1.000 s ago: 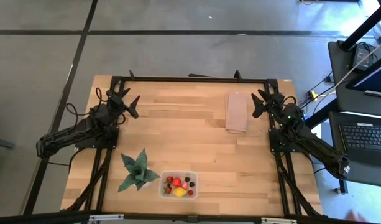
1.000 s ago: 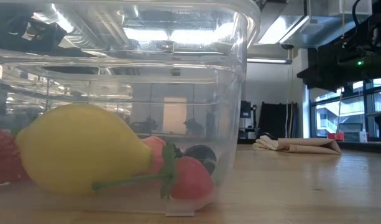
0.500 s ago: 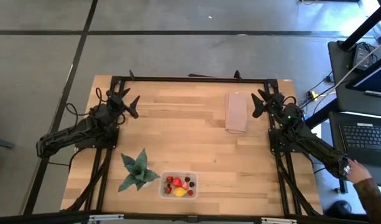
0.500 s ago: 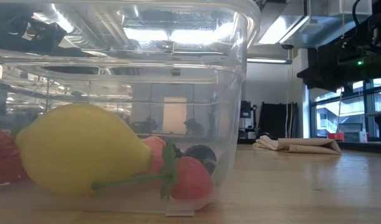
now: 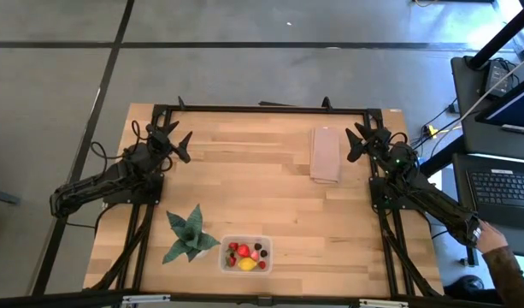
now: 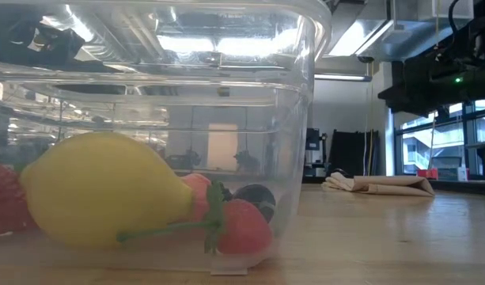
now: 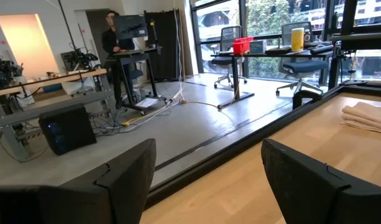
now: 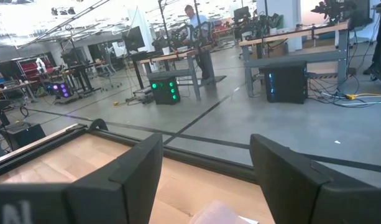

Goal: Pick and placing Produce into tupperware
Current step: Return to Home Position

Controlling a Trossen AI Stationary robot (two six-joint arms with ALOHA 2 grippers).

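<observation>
The clear tupperware (image 5: 246,253) stands by the table's near edge and fills the low view, tupperware (image 6: 155,119). The produce lies inside it: a yellow lemon (image 6: 104,190), red strawberries (image 6: 238,226), a dark berry (image 6: 254,198), and in the high view the produce (image 5: 246,254). My left gripper (image 5: 181,141) waits open near the far left corner. My right gripper (image 5: 357,139) waits open near the far right corner. Each wrist view shows its own spread fingers with nothing between them.
A green spiky plant (image 5: 189,235) stands just left of the tupperware. A folded beige cloth (image 5: 326,154) lies by the right gripper, cloth (image 6: 377,185). A person's arm (image 5: 501,265) shows off the table's near right corner. Bare wood spans the table's middle.
Both arms and the produce have kept still. A person's arm has come into view beyond the table's near right corner.
</observation>
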